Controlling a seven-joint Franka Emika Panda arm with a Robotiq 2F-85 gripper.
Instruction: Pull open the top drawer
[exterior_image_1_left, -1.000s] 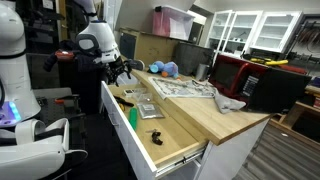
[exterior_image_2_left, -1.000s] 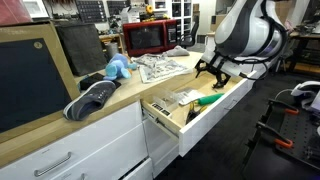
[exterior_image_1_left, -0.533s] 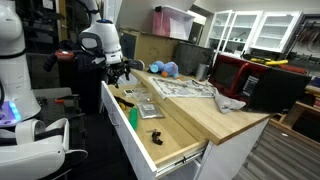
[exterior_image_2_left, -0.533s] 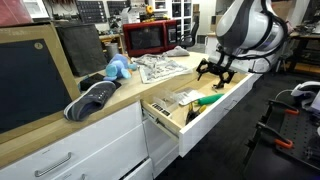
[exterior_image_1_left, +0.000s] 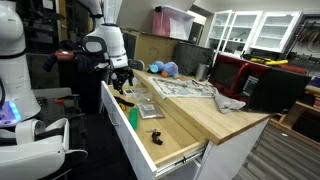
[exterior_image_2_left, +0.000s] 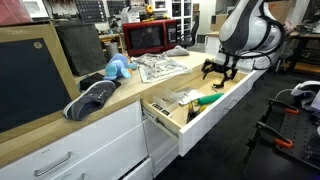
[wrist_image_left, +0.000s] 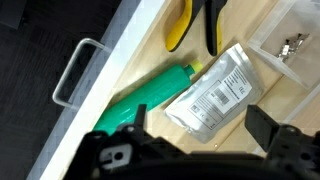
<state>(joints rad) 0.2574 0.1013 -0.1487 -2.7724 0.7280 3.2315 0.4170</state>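
The top drawer (exterior_image_1_left: 168, 129) stands pulled well out from under the wooden desk (exterior_image_1_left: 218, 116), filling the lower middle of both exterior views. The claw (exterior_image_2_left: 217, 72) hangs over the drawer's far end, right of centre in that exterior view, its fingers (wrist_image_left: 283, 143) spread and gripping nothing. In the wrist view a metal handle (wrist_image_left: 74, 70) sits on the white front at the left. On the pale wood floor lie a green tool (wrist_image_left: 150, 98), a labelled packet (wrist_image_left: 215, 90) touching it, and yellow-handled pliers (wrist_image_left: 180, 22) at the top.

Green tool (wrist_image_left: 150, 100) and labelled plastic packet (wrist_image_left: 215, 90) in the top drawer (wrist_image_left: 120, 50), beneath the spread-fingered end effector (wrist_image_left: 198, 125).
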